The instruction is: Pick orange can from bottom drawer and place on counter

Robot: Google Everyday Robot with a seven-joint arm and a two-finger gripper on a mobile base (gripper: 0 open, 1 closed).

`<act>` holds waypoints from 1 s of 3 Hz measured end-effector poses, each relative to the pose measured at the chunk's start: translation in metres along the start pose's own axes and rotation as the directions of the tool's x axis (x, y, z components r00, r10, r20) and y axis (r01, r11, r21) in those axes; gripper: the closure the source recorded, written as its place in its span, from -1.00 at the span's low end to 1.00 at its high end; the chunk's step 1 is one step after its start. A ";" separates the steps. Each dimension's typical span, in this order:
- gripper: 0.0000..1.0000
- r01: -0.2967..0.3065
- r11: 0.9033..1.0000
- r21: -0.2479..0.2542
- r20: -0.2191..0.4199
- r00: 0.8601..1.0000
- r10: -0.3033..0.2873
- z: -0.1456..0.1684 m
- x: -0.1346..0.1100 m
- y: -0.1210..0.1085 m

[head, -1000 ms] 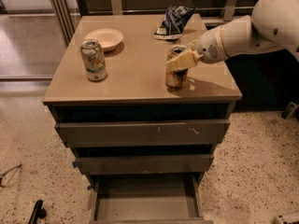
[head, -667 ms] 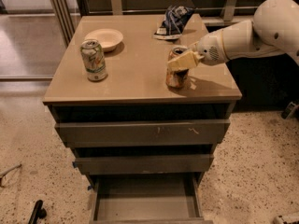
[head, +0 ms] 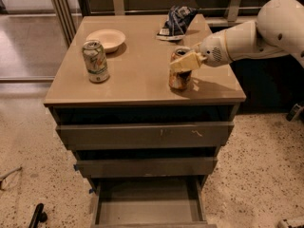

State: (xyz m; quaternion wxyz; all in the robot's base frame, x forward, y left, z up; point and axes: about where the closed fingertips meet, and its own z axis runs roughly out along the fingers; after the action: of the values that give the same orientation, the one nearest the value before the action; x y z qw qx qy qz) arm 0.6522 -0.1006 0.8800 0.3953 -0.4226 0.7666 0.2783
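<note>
End effector opening at the orange can point(head: 179, 80), can upright on counter point(head: 142, 68) (bottom drawer point(head: 147, 204) open).

Green-and-white can point(head: 95, 61) upright, front-left of table point(head: 142, 77). Pale bowl point(head: 106, 39) just behind it, slightly right, not touching. Crumpled dark blue bag point(head: 175, 22) at back edge, right of centre. Speckled floor point(head: 266, 165); black object point(head: 37, 216) lower left.

A pale speckled terrazzo floor point(head: 266, 165) meets a metal-framed glass panel point(head: 26, 42) at back left
</note>
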 end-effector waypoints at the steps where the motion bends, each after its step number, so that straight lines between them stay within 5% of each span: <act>1: -0.46 0.000 1.000 0.000 0.000 1.000 0.000 0.000 0.000 0.000; 2: -0.93 0.000 1.000 0.000 0.000 1.000 0.000 0.000 0.000 0.000; 3: -1.00 0.000 1.000 0.000 0.000 1.000 0.000 0.000 0.000 0.000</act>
State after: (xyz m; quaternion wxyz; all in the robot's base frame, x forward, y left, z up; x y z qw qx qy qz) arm 0.6522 -0.1004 0.8800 0.3953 -0.4227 0.7666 0.2783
